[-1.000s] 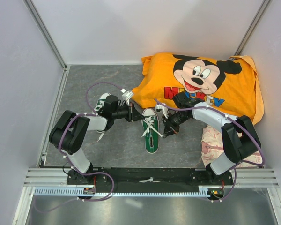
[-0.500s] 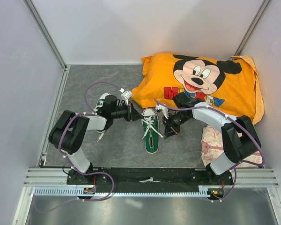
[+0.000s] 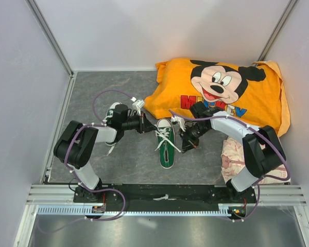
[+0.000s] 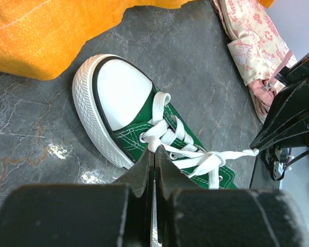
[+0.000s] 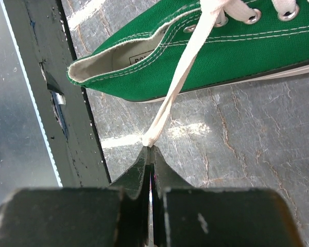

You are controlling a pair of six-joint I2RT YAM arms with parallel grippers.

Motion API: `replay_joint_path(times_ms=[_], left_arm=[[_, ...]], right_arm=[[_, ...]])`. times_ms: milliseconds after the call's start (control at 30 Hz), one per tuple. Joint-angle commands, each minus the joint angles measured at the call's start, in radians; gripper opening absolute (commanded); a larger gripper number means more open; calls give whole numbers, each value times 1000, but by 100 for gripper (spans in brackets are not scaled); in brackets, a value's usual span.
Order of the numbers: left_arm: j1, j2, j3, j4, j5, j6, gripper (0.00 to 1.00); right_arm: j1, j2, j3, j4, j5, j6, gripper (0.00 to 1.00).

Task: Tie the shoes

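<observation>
Holds the lace out from the shoe, taut to the right gripper, much as 1 second ago. Shifts the left gripper slightly leftward.

One word ran in big coloured block letters across the orange cloth, below the cartoon mouse's face, at about 1 o'clock on the bench. It opened with a red "M" and a red "I". The right arm covered its middle, and the last letters looked like "EY", though not surely. Inside the green shoe, a white label on the lining carried dark print, cut off by the collar and unreadable.
</observation>
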Motion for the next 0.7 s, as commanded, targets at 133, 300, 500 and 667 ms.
replay_joint_path(times_ms=[133, 300, 500, 667], left_arm=[[14, -46, 20, 45, 68, 63, 39], [30, -225, -5, -198, 100, 289, 56], [60, -371, -13, -415, 172, 658, 62], [43, -350, 59, -579, 195, 1058, 59]], right_arm=[[-2, 44, 72, -22, -37, 19, 0], [-2, 62, 115, -13, -49, 63, 0], [-18, 71, 135, -20, -43, 94, 3], [-61, 96, 152, -23, -72, 137, 7]])
